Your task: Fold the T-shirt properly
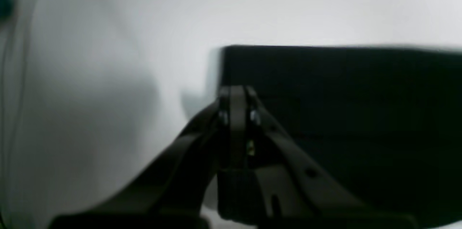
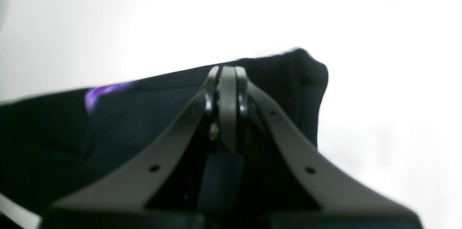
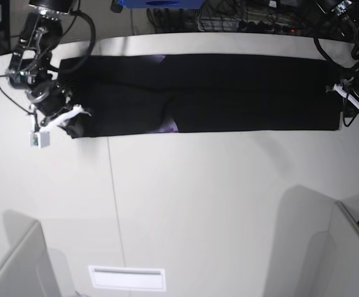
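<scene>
**Where the T-shirt lies folded into a band, both grippers stand over its ends**

While the wrist views frame only its ends, the base view gives the full span of the black T-shirt point(image 3: 229, 99): a wide, low band across the far part of the white table point(image 3: 192, 198). Purple print appears at its near and far edges. The right wrist view repeats one purple patch; the left wrist view resolves layered creases beside a squared corner.

The left gripper point(image 1: 238, 93) is fully closed over the right end. The right gripper point(image 2: 227, 74) is fully closed over the left end. Whether either pinches cloth cannot be determined.

Only the base view includes the white rectangle point(image 3: 127, 278) at the near side.
</scene>
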Controlling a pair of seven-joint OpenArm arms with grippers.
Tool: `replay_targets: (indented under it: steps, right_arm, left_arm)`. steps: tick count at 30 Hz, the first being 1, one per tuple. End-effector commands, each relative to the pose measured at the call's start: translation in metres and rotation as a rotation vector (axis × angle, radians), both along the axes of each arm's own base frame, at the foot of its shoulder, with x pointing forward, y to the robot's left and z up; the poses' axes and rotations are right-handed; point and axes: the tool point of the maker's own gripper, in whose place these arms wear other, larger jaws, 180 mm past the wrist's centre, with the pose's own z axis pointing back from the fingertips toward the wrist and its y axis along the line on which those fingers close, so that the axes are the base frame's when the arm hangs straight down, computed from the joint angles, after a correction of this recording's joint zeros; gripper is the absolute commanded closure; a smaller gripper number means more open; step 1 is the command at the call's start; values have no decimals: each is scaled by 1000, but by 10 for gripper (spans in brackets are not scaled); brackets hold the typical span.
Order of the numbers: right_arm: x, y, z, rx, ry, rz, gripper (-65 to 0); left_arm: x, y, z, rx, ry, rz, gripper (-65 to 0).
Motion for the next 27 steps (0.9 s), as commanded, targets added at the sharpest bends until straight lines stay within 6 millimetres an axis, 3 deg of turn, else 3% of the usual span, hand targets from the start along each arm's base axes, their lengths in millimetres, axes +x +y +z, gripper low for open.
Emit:
replay_targets:
  steps: [1,6,11,13,15,24,27]
  right_arm:
    - [6,3,20,3,-71,9,0]
    - [-3,19,38,68,-120,31,0]
    - [-5,25,39,106,-115,42,0]
    - [-8,26,35,105,-93,51,0]
    - [-9,27,34,106,-81,56,0]
    - [-9,28,34,109,-80,56,0]
    - [-9,28,34,109,-80,56,0]
  left_arm:
    - [-2,15,12,41,-20,16,0]
    - [-25,37,-13,-31,22,125,0]
    - [-27,37,-37,-130,35,165,-374]
    - [-25,30,-42,-207,1,167,-474]
    - [-24,26,-47,-273,-21,175,-533]
    - [-19,26,-65,-346,-5,204,-541]
    - [-12,17,-74,-372,14,181,-540]
